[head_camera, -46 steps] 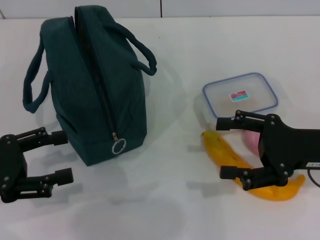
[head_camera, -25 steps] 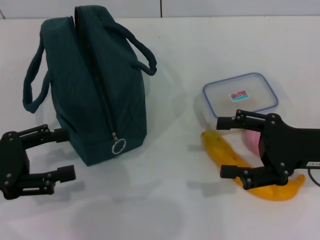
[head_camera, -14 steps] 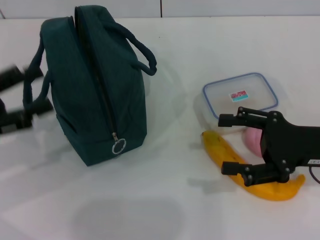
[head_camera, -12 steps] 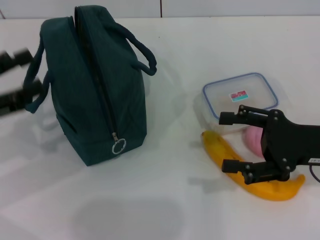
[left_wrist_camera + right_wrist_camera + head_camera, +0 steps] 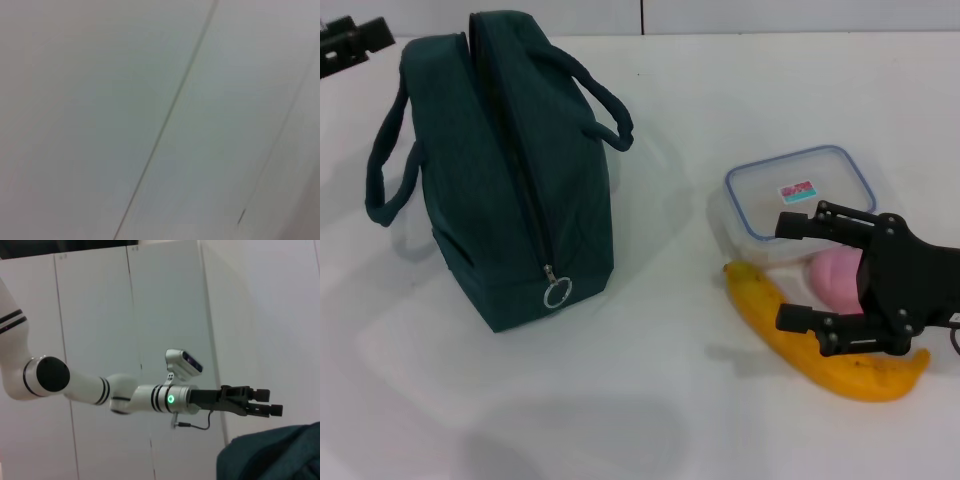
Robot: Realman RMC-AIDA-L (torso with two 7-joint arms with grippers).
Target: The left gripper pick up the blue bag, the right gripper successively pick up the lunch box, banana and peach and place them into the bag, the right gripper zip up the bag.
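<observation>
- Since the earliest frame, the left claw (image 5: 355,42) has been raised from beside the blue bag's near end to the far left corner of the head view, above and behind the bag; the right claw (image 5: 812,270) has shifted slightly rightward.
- Head view: the blue bag (image 5: 505,165) is seen upright on the white bench (image 5: 650,400), zipper open. The right claw is spread wide over the banana (image 5: 820,345) and the peach (image 5: 835,278), gripping nothing. The lunch box (image 5: 800,192) lies just behind them.
- Left wrist view: only pale blurred panels are shown.
- Right wrist view: the left claw (image 5: 263,403) is seen stretched out above the bag (image 5: 275,452), fingers spread wide, holding nothing.
</observation>
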